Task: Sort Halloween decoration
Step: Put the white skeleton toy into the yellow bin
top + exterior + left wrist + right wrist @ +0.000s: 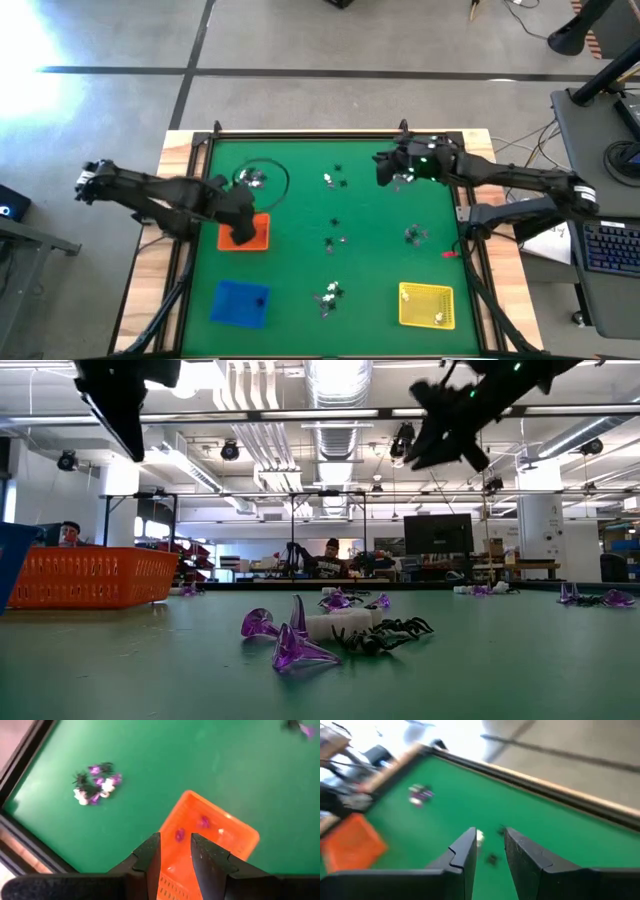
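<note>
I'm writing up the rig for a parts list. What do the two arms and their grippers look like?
Both arms are dark, nearly black, built of slim jointed links. The left arm has a pale fitting at its outer end; the right arm has pale fittings on it too, and a small green light near its wrist. The left gripper and the right gripper each have two flat, angular black fingers.

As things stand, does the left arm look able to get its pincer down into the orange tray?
Probably yes. The left pincer hangs right over the orange tray, fingers apart, and nothing sits between them; only a few purple trinkets lie inside the tray.
</note>
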